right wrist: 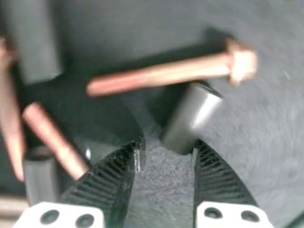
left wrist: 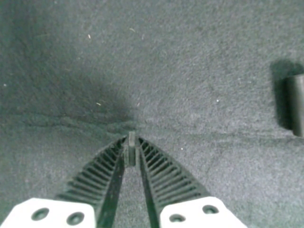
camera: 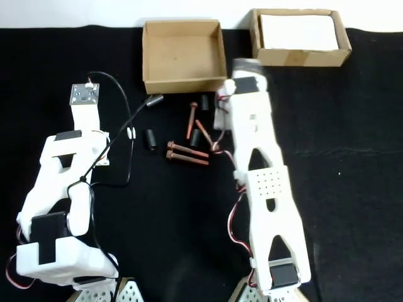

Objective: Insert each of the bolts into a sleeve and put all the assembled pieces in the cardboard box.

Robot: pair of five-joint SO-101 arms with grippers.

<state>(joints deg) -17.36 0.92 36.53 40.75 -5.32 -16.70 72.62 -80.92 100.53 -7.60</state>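
Observation:
Several copper bolts [camera: 187, 153] and black sleeves [camera: 150, 139] lie scattered on the black table in front of the open cardboard box [camera: 217, 53]. My right arm [camera: 255, 126] stretches out over them. In its wrist view my right gripper [right wrist: 166, 154] is open, with one tilted sleeve [right wrist: 192, 116] just ahead between the fingertips, untouched. A bolt [right wrist: 175, 71] lies across just past that sleeve. My left gripper [left wrist: 130, 147] is shut on nothing above bare cloth, with a sleeve [left wrist: 297, 104] off to one side.
A second cardboard box [camera: 302, 56] holding a white sheet stands at the back right. A black cable [camera: 129, 119] loops from the left arm [camera: 79, 132] across the table near the sleeves. More bolts [right wrist: 52, 137] and a sleeve [right wrist: 33, 42] crowd beside the right gripper.

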